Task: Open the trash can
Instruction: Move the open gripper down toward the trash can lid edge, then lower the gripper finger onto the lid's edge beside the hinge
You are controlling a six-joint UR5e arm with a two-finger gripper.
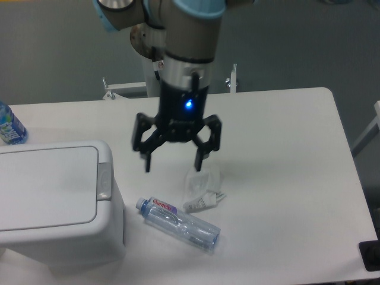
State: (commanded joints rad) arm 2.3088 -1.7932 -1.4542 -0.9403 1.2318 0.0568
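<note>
The arm is reaching down over the white table (pixel 279 136), and its black gripper (pixel 173 161) is hanging with the fingers spread wide apart, gripping nothing. A blue light is glowing on the gripper's body. The trash can (pixel 53 202) is sitting at the left edge with its flat lid lying closed and the grey button strip (pixel 104 181) facing the right side. A clear water bottle (pixel 178 224) is lying on its side just right of the trash can. A crumpled clear wrapper (pixel 200 189) is lying just below the gripper's fingers, near the bottle. Another bottle (pixel 10 126) with a blue label is showing at the far left edge, behind the trash can.
</note>
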